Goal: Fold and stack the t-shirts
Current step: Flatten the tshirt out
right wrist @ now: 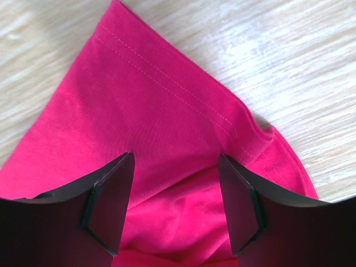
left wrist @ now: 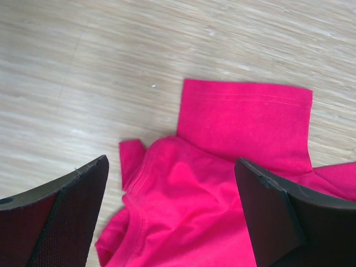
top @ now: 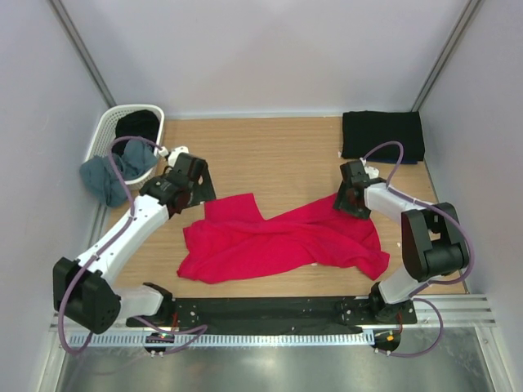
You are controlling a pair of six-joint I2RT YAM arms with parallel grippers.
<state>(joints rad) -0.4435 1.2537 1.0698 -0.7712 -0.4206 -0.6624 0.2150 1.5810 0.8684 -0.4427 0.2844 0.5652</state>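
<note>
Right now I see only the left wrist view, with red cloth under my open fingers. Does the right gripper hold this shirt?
Observer: No. The right gripper stands open over a hemmed corner of the red shirt, at its right end. Nothing is clamped.
Operator: Is any shirt already folded?
Observer: Yes, a folded black shirt lies flat at the far right corner of the table.
Operator: What is left to fold, besides the red one?
Observer: The white basket at the far left holds a second black shirt, and a grey-blue shirt hangs over its near rim.
</note>
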